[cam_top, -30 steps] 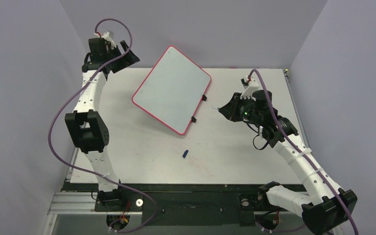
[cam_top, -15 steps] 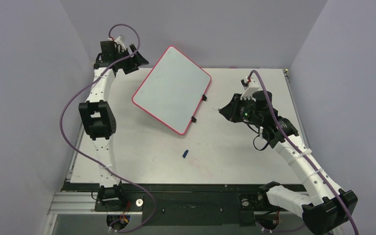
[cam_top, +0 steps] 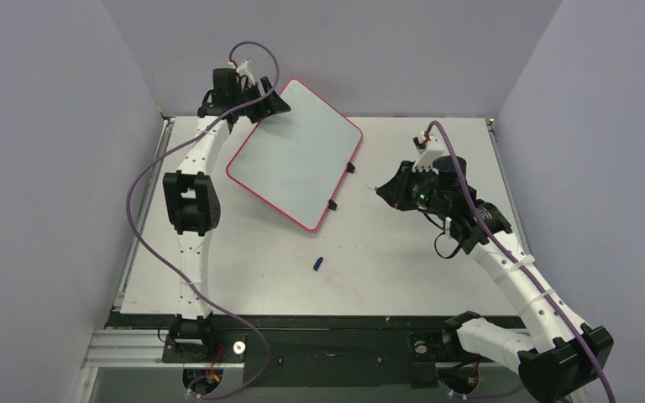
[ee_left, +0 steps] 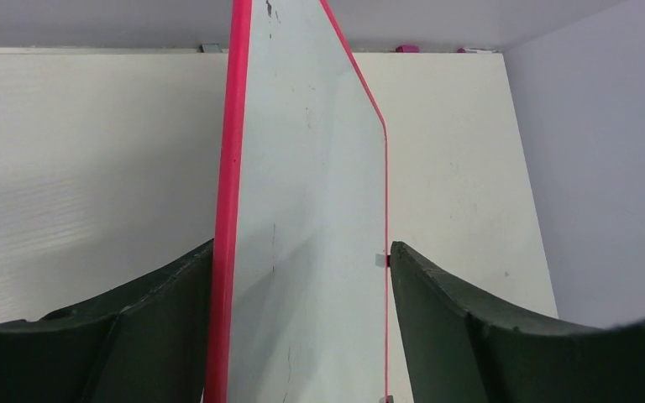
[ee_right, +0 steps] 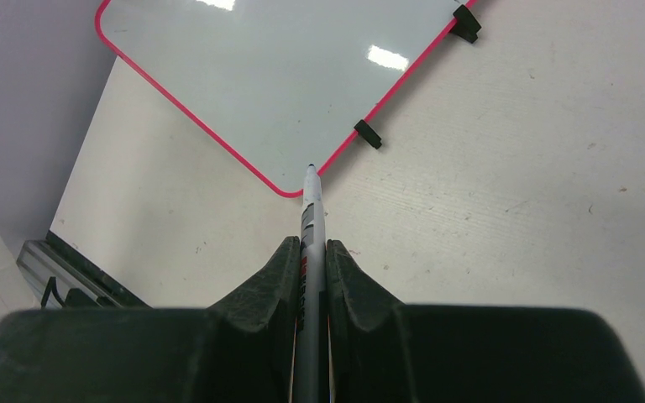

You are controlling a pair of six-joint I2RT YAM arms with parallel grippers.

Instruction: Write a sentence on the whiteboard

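Note:
The whiteboard (cam_top: 294,155) lies slantwise at the table's back middle, with a red-pink rim and two black clips (cam_top: 332,204) on its right edge. Its face is blank; no sentence shows. My left gripper (cam_top: 279,105) is open at the board's far left corner. In the left wrist view the board (ee_left: 311,168) runs between its two spread fingers (ee_left: 302,245). My right gripper (cam_top: 380,190) is shut on a grey marker (ee_right: 312,210), right of the board. The marker's tip hangs above the table by the board's near corner (ee_right: 285,75).
A small blue marker cap (cam_top: 318,264) lies on the white table (cam_top: 403,269) in front of the board. Grey walls close in the left, back and right sides. The table's near edge is a black rail (cam_top: 319,321).
My left arm has swung right from the back left corner, bringing its open gripper to the board's far corner. The right arm and the marker have not moved.

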